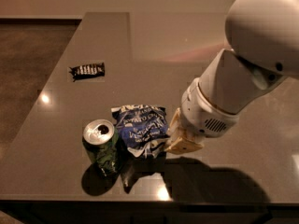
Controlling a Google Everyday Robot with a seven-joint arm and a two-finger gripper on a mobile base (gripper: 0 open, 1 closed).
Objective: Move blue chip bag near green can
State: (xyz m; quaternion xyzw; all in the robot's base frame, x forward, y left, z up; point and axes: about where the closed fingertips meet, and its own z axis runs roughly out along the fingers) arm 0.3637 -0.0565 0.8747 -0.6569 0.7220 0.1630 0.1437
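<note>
Our end effector [172,137] touches the blue chip bag [140,127] at its edge, beside the green can [100,146]; we judge it light, soft, slippery.

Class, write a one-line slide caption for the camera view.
Gripper at crinkled glossy blue chip bag lying beside small green drink can.
</note>
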